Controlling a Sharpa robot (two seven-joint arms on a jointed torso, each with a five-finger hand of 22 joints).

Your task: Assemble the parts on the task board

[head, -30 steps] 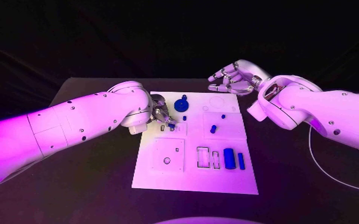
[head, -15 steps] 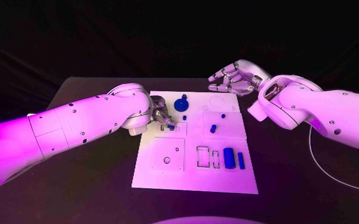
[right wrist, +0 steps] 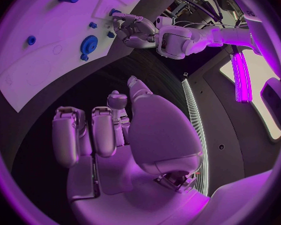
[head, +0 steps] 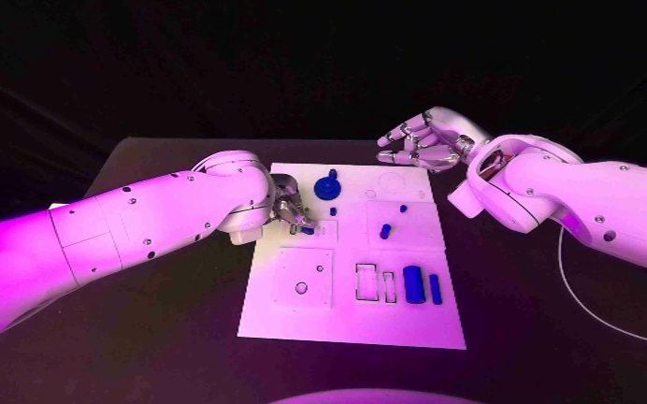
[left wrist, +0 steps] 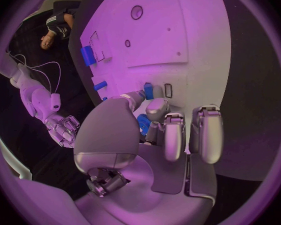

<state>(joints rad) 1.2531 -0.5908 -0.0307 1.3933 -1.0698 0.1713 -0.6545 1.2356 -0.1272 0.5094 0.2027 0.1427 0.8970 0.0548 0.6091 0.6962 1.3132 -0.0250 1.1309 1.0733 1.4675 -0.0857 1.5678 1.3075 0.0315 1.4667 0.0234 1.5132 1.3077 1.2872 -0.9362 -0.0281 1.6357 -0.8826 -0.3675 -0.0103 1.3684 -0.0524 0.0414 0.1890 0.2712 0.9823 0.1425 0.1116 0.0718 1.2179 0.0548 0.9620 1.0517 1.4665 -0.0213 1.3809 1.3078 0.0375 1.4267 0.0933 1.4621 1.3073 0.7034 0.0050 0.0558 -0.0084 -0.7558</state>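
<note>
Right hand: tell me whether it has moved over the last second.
No. The right hand hovers in the same spot past the far right corner of the white board, holding nothing.

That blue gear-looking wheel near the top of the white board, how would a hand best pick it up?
Probably from straight above, pinching the knob that rises from the middle of the blue gear. The wheel lies flat on the task board, so its toothed rim offers little to get under. The right hand, hovering empty beyond the board's far edge, seems freer than the busy left hand.
</note>
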